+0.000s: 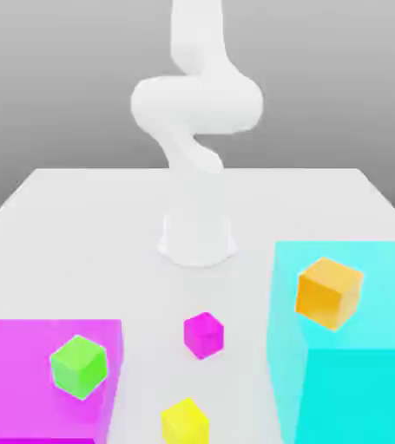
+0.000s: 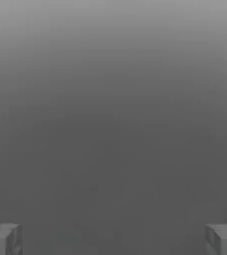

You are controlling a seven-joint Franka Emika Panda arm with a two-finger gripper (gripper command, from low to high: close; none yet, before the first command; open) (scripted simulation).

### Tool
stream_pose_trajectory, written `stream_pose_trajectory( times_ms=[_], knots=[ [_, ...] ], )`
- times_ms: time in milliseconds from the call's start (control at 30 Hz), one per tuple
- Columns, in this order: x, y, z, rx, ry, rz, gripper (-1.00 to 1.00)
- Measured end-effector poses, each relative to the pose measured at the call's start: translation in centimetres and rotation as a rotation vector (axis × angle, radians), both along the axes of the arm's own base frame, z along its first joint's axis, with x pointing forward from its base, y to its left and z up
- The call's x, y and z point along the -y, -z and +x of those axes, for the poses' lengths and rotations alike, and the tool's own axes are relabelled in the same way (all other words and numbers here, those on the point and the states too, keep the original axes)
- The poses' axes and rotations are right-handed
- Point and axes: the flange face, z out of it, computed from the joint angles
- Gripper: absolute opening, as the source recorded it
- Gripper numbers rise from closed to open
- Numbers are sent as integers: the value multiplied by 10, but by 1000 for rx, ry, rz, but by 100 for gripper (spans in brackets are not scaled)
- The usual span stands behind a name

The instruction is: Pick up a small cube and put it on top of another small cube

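Note:
Four small cubes lie near the front of the white table [image 1: 105,217]. A magenta cube [image 1: 203,335] rests on the table in the middle, and a yellow cube [image 1: 185,421] lies closer to the front edge. A green cube [image 1: 79,366] sits on top of a large magenta block [image 1: 27,347] at the exterior view's left. An orange cube [image 1: 328,292] sits on a large cyan block [image 1: 357,381] at the exterior view's right. In the hand view my gripper [image 2: 113,239] is open, its two grey fingertips [image 2: 3,239] far apart with only grey background between them.
The white arm [image 1: 196,104] rises from its base [image 1: 197,238] at the table's middle, behind the cubes. The two large blocks flank the magenta and yellow cubes.

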Motion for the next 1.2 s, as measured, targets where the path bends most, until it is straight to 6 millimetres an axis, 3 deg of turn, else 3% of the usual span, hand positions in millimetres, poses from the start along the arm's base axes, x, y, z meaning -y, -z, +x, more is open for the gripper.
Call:
stream_pose_trajectory(
  times_ms=[133, 300, 433, 600, 633, 833, 867, 1067, 1200],
  knots=[
    [-3, 99, 33, -140, -86, -64, 0],
    [-6, 225, 39, -316, -205, -126, 0],
    [-8, 326, 15, -466, -319, -164, 0],
    [-9, 454, -47, -669, -485, -198, 0],
    [-9, 472, -54, -689, -502, -202, 0],
    [-9, 526, -63, -709, -519, -205, 0],
    [-9, 531, -64, -709, -520, -203, -100],
    [-9, 534, -65, -710, -521, -201, -100],
    [-9, 514, -62, -710, -518, -206, -100]
  ],
)
